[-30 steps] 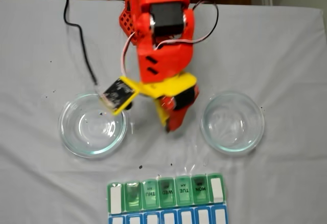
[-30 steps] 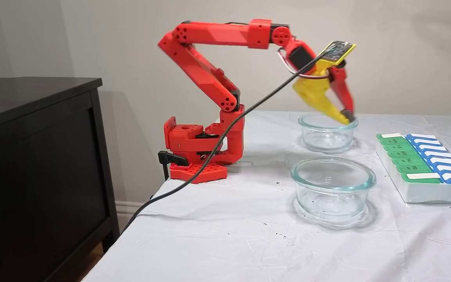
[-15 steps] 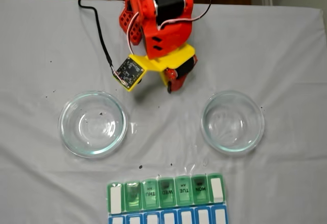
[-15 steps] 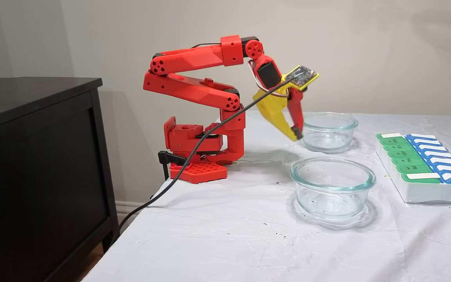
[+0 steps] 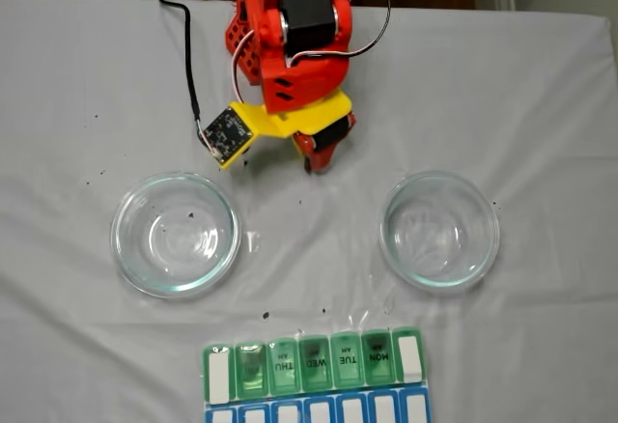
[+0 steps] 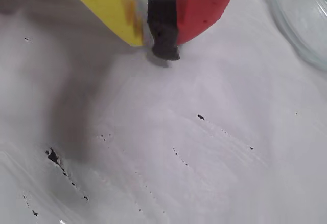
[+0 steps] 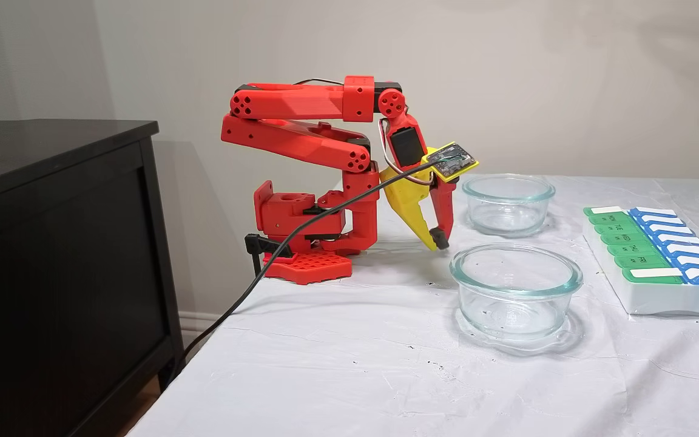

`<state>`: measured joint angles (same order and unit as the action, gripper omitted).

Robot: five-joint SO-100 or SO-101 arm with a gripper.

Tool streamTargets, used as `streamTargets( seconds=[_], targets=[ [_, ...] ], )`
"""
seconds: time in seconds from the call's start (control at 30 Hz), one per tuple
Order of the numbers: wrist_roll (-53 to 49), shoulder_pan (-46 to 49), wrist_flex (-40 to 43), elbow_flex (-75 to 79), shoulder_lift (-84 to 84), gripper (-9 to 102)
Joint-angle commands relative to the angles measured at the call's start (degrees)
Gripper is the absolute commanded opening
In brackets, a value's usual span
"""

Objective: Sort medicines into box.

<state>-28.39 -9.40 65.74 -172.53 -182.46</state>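
Medicines are tiny, light balls, probably roll easily, so pinch dead centre; gripper (image 6: 148,35) jaws closed on nothing, both bowls (image 5: 175,234) empty.

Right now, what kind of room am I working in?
Likely a room in a home, not a lab: a table under a wrinkled white cloth, a dark wooden cabinet beside it against a plain wall, and a weekly pill organiser near two glass bowls.
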Motion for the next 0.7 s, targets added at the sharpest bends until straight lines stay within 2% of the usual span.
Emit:
streamTargets(
  seconds=[0.0,0.67],
  targets=[
    [0.2,-0.4,-0.2,1.2,-1.1,3],
    [0.2,-0.4,-0.2,1.2,-1.1,1]
  ],
)
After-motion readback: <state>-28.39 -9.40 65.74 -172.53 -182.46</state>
